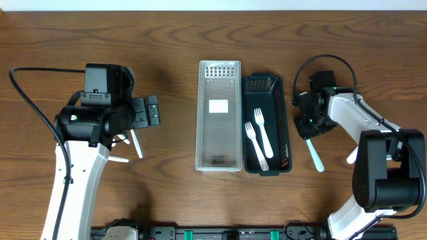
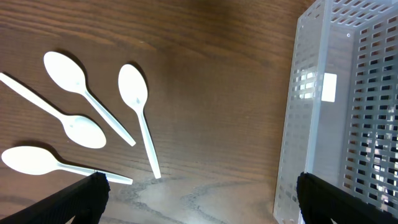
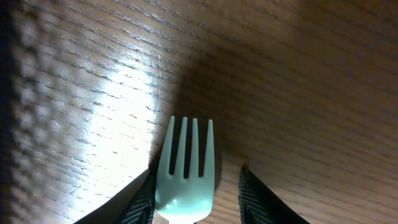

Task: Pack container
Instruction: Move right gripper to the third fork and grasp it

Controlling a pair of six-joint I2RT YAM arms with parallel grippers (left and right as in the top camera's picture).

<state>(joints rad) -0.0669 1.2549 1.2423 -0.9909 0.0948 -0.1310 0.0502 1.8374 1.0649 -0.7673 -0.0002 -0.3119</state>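
The fingers [image 3: 138,202] of my right gripper [image 3: 196,186] straddle the head of a pale fork [image 3: 185,177] lying on the table [image 3: 280,74]. One finger seems to touch it and a gap shows on the other side, so I judge I have not clamped it yet. My left gripper [image 2: 202,183] is spread wide and holds nothing, hovering between four white spoons [image 2: 84,130] and the clear container [image 2: 329,124].

Two forks [image 1: 259,139] already lie in the black basket [image 1: 283,127]. The clear container beside it appears to hold no cutlery. By my reckoning the packing is barely started: this fork and all four spoons are still out.
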